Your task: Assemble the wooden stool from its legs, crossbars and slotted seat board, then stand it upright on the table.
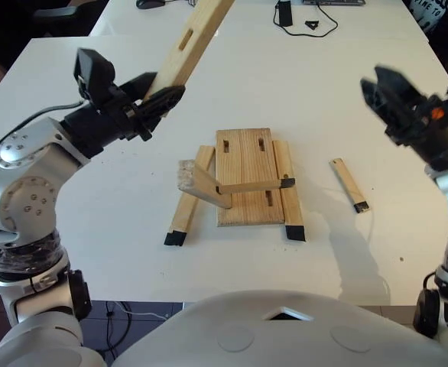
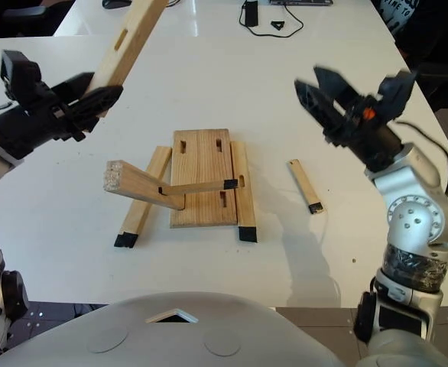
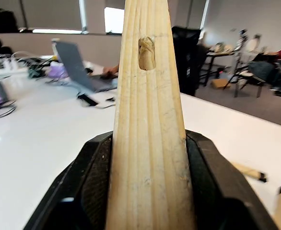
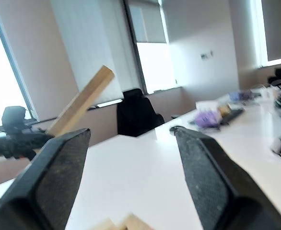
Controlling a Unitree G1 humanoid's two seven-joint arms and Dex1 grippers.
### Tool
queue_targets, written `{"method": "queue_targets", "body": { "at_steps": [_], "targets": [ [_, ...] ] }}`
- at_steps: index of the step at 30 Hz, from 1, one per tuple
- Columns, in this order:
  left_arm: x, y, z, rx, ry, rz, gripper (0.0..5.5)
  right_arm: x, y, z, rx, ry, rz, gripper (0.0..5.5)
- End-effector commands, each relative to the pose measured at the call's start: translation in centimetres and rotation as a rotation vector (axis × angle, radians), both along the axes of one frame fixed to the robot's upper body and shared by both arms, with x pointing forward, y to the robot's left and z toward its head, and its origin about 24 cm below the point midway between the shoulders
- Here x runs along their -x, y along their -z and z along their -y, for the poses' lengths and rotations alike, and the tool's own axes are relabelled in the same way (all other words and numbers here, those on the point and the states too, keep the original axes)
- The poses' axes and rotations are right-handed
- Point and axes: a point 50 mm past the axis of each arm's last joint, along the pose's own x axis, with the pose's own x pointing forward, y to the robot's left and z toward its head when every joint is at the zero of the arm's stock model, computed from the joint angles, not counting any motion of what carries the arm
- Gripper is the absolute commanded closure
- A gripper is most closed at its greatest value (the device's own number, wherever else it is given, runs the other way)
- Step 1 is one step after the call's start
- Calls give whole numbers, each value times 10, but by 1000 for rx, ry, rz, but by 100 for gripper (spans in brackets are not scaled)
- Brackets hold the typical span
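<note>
**Surface.** White rectangular table (image 1: 323, 99) with a plain top. A second white table (image 1: 377, 19) stands behind it at twelve o'clock and carries a black cable (image 1: 327, 23) and a small black device (image 1: 284, 11).

**Room.** An office with bright windows with blinds (image 4: 150, 52), a black office chair (image 4: 135, 115) and an open laptop (image 3: 76, 60) on a far desk.

**Stool parts.**
- Flat pale-wood seat board with rectangular slots (image 1: 245, 180), lying at the table's centre.
- Black-tipped pale-wood leg (image 1: 187, 202), lying flat just beside the board at nine o'clock.
- Second black-tipped leg (image 1: 287, 191), lying flat just beside the board at three o'clock.
- Thick square-section leg (image 1: 202, 185) joined to a thin crossbar (image 1: 251, 185). The leg stands up from the board, and the crossbar sticks out from it above the board.
- Short loose crossbar with black end (image 1: 349, 183), at three o'clock and apart from the board.
- Long slotted pale-wood leg (image 1: 189, 42), held in the air at ten o'clock and tilted toward one o'clock.

**Grippers.**
- Left gripper (image 1: 161, 98): jaws clamped on the long leg's lower end.
- Right gripper (image 2: 355, 88): raised over the table at two o'clock, with jaws spread wide and nothing between them.
</note>
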Motion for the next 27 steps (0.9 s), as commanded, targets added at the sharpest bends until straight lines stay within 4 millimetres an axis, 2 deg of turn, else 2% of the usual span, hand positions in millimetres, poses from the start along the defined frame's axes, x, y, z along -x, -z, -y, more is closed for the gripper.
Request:
{"method": "queue_targets", "body": {
  "at_steps": [1, 4, 8, 12, 19, 23, 27],
  "targets": [
    [20, -31, 20, 7, 232, 99, 348, 13, -26, -37, -9, -252, 68, 231],
    [29, -33, 31, 10, 357, 87, 348, 19, -30, -54, 29, -376, 81, 231],
    [32, -21, 43, -40, 441, 32, 348, 18, -29, -62, 41, -451, 75, 231],
    [30, -13, 45, -64, 467, -5, 348, 25, -32, -68, 58, -539, 112, 231],
    [31, -9, 44, -72, 491, -32, 348, 27, -28, -68, 111, -578, 128, 231],
    [32, -7, 43, -77, 504, -58, 348, 28, -26, -63, 146, -575, 134, 277],
    [29, 4, 38, -119, 504, -110, 348, 29, -20, -64, 213, -579, 145, 330]
  ]
}}
